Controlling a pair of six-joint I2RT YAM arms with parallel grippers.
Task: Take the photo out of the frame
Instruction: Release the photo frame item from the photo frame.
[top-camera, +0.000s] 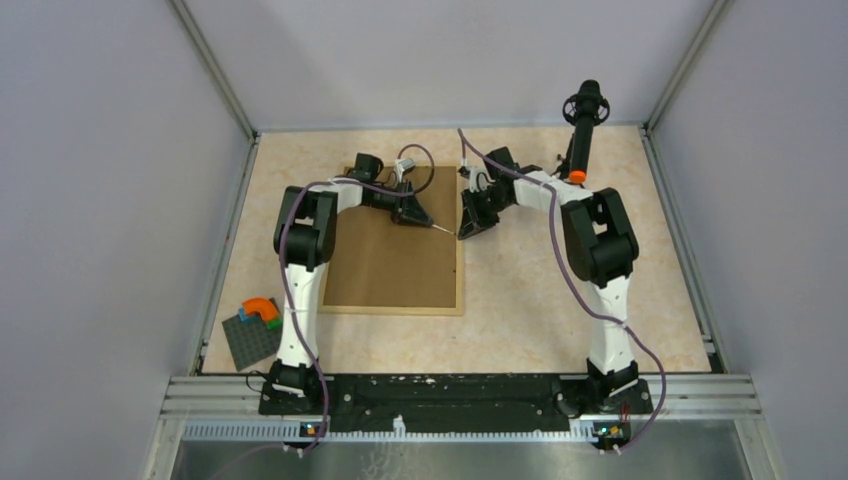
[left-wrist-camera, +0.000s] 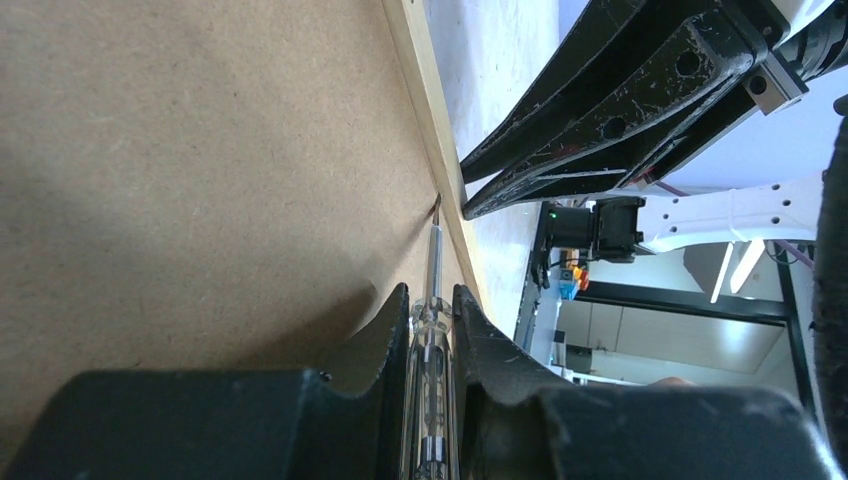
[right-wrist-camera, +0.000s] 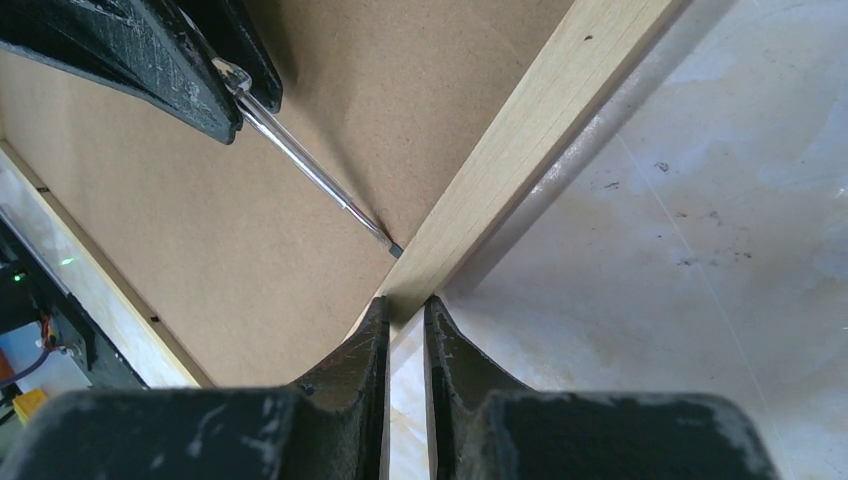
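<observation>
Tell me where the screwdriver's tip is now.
In the right wrist view, the screwdriver in the left gripper has its tip at the frame's inner right edge, just ahead of the right gripper.

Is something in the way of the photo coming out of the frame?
Yes. The frame lies face down, and its brown backing board covers the whole back, so no photo shows. The left gripper holds a thin tool, its tip at the board's right edge beside the wooden rail.
</observation>
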